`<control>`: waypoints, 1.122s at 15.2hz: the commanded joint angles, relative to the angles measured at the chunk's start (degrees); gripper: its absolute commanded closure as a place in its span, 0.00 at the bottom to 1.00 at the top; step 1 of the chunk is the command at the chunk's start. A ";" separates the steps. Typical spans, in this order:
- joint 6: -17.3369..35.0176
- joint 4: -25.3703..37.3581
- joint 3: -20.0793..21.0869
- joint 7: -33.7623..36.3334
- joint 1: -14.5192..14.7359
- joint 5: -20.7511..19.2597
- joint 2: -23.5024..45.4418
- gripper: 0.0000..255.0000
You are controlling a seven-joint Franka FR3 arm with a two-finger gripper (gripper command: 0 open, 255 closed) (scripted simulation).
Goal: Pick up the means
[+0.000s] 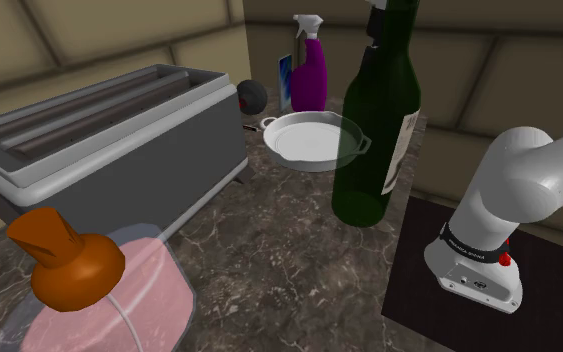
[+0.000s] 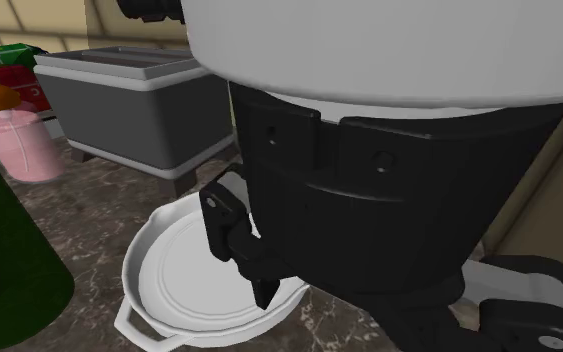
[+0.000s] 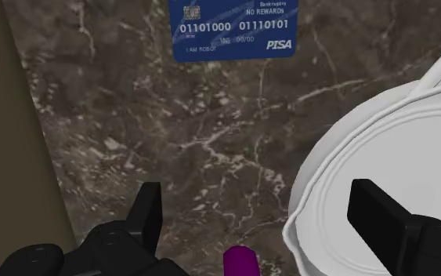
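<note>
Gripper: my gripper (image 3: 262,216) is wide open; the two black fingers (image 3: 148,213) stand well apart and I have hold of nothing.
Task item: a blue payment card (image 3: 233,30) with white print. In the wrist view it lies on the dark marbled worktop (image 3: 171,133), ahead of my fingertips and untouched.
Card, shoulder view: I cannot make it out there. The blue rectangle at the back of the worktop, just beside the purple spray bottle (image 1: 312,70), is a taller, upright phone-like item.
White dish: a round white dish (image 3: 383,149) with a side handle sits on the worktop, near the card but apart from it. One of my fingers hangs over its rim.
Purple tip: a purple end (image 3: 240,263) shows between my fingers, and neither touches it.
Wall: a beige wall (image 3: 15,118) borders the worktop beside the card.
Other items: a tall dark green bottle (image 1: 374,130) stands just beside the dish. A grey toaster (image 1: 109,150) and a pink dispenser (image 1: 109,300) with an orange pump stand at the shoulder view's left.
</note>
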 commanded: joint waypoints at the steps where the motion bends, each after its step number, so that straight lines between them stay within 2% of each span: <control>1: 0.00 0.00 0.00 0.00 0.00 0.00 0.00 0.00; 5: 1.29 1.73 7.48 15.64 -1.70 4.38 3.28 0.00; 10: 3.21 7.18 16.17 34.92 -4.61 8.11 10.64 0.00; 14: 4.48 13.82 22.51 50.33 -7.66 8.90 18.54 0.00; 17: 5.03 19.95 26.85 62.03 -10.07 7.91 25.44 0.00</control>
